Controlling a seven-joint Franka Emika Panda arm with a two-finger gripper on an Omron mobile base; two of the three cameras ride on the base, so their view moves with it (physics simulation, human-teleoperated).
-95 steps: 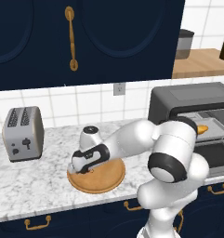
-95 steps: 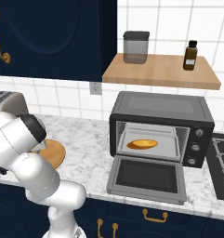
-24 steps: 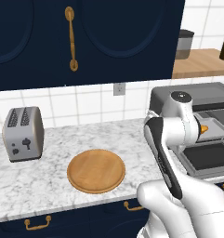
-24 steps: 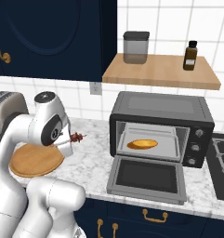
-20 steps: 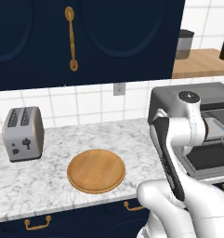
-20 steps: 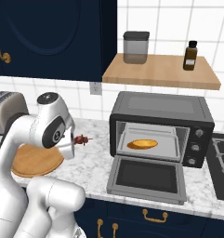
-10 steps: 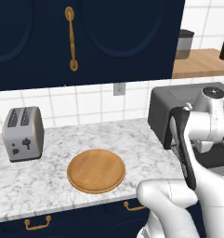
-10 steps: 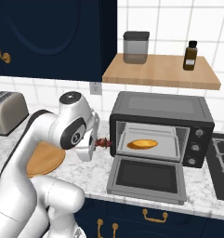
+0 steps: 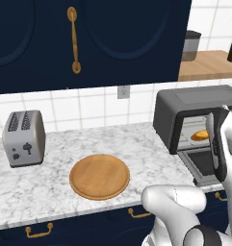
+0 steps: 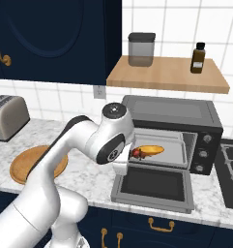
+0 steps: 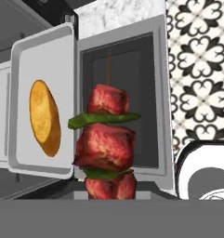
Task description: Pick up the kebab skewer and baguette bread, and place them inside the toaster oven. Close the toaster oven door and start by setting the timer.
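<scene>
1. Left base view: the arm rises at the lower right and its upper links cover part of the toaster oven [image 9: 185, 115], so the gripper itself is hidden behind them. Inside the cavity a bit of the baguette bread [image 9: 200, 135] peeks out, cut off by the arm. The white marble counter [image 9: 55, 158] carries a silver two-slot toaster [image 9: 24, 138] at the left and a round wooden board [image 9: 99, 176] in the middle. Navy cabinets with a brass handle [image 9: 73, 39] hang above, over white wall tiles.

2. Right base view: the toaster oven door [image 10: 154, 184] lies dropped open and flat. The gripper [image 10: 129, 155] sits at the mouth of the oven above the door, with the kebab skewer [image 10: 137, 153] poking from it toward the baguette bread [image 10: 151, 149] on the tray. A wooden shelf [image 10: 166, 75] above holds a grey canister [image 10: 141, 48] and a brown bottle [image 10: 198, 58]. A stove edge shows at the far right.

3. Hand view: the kebab skewer [image 11: 106, 144], red chunks with green slices, stands close up, its lower end cut off, so the fingers clamped on it are hard to make out. Beyond it lies the open door [image 11: 118, 93], with the baguette bread [image 11: 44, 118] on the pale tray [image 11: 43, 56] to the left. Patterned floor tiles [image 11: 199, 69] show at the right.
</scene>
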